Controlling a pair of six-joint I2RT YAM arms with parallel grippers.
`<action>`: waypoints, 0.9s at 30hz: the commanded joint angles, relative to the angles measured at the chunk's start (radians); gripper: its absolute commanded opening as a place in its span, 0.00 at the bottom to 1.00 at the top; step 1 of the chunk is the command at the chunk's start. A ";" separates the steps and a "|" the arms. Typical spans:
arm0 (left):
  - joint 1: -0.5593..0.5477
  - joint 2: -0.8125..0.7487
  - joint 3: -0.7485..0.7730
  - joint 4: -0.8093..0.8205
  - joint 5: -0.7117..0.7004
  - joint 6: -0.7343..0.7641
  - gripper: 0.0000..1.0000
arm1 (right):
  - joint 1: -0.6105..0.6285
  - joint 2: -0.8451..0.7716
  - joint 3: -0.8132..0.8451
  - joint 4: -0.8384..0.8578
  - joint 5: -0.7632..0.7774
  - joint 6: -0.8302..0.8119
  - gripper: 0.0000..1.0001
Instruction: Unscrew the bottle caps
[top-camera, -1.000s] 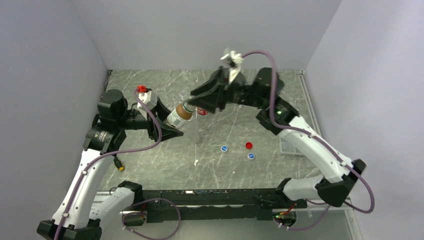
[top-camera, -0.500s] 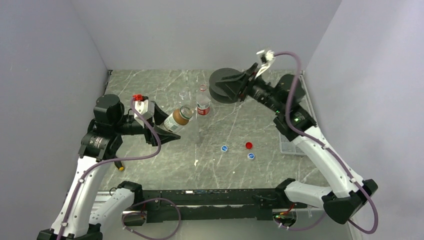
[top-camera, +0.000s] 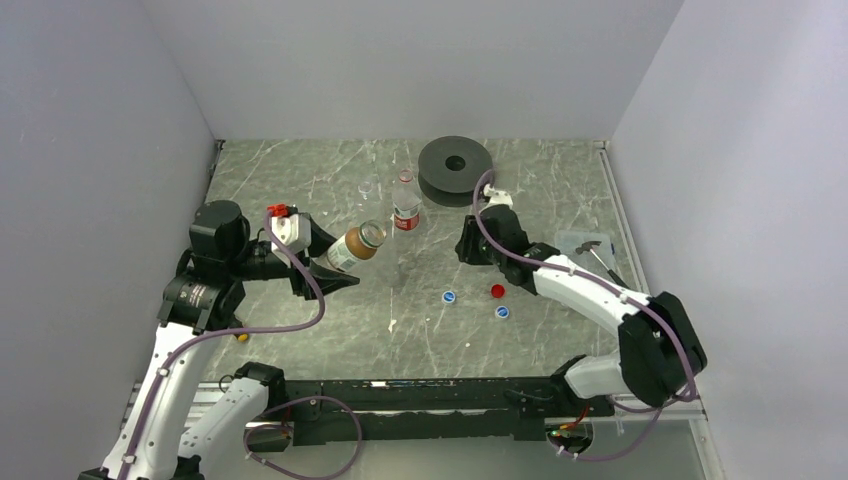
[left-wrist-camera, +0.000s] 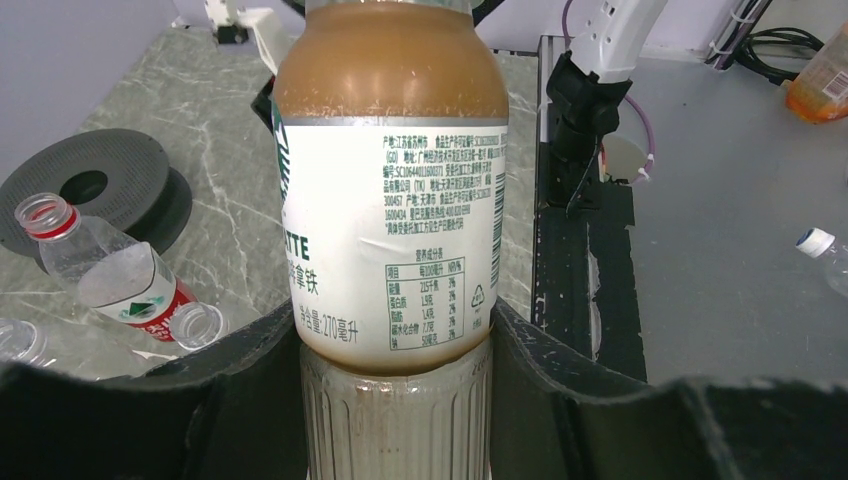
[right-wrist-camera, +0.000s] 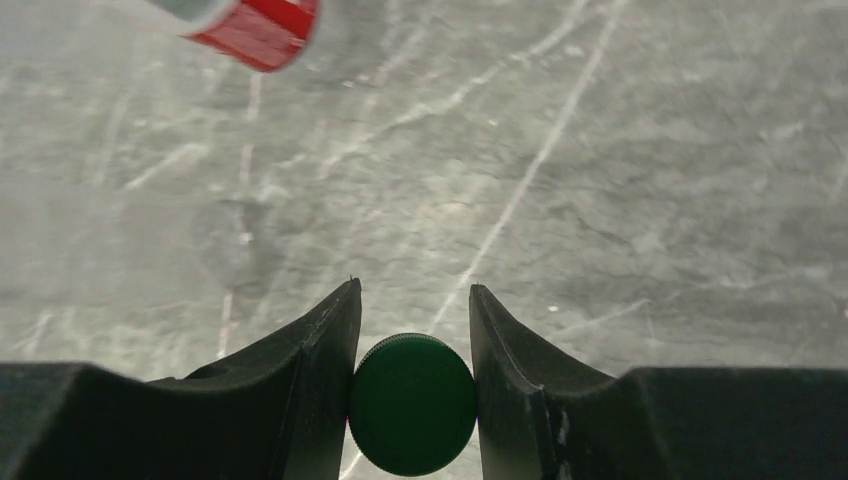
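**Bottle of brown drink aloft and open, green cap pinched in the other grip**

The grey marbled table (top-camera: 300, 180) carries everything; toward its back edge lies a black round disc with a centre hole (top-camera: 455, 168). The left gripper (left-wrist-camera: 395, 410) is clamped on the ribbed base of the clear bottle with a white-green label (top-camera: 355, 245), holding it tilted and clear of the table at the left; its mouth is open, and brown contents show above and below the label. The clear plastic bottle with a red label (top-camera: 406, 208) stands upright in front of the disc, uncapped, a red ring on its neck; whether it holds anything I cannot tell. Just beside it is a plain clear plastic bottle (left-wrist-camera: 197, 324), mouth open; a second clear bottle (left-wrist-camera: 12, 340) shows only at the edge of the left wrist view; their contents cannot be made out. Near the right edge sits a small clear plastic box (top-camera: 572, 240); a small hammer lies in it. The right gripper (right-wrist-camera: 412, 340), low over the table's middle, is closed narrowly on a dark green round screw cap (right-wrist-camera: 412, 402). In front of it lie a red cap (top-camera: 497, 291) and two blue caps (top-camera: 449, 296), apart from one another.
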 joint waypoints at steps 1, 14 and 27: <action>0.001 -0.009 0.012 0.022 0.000 0.002 0.00 | 0.015 0.044 -0.041 0.095 0.146 0.060 0.11; 0.001 0.007 0.022 -0.016 -0.003 0.028 0.03 | 0.123 0.181 -0.119 0.172 0.272 0.165 0.31; 0.001 0.025 -0.023 0.077 -0.047 -0.072 0.01 | 0.174 -0.165 0.057 0.029 0.291 0.039 1.00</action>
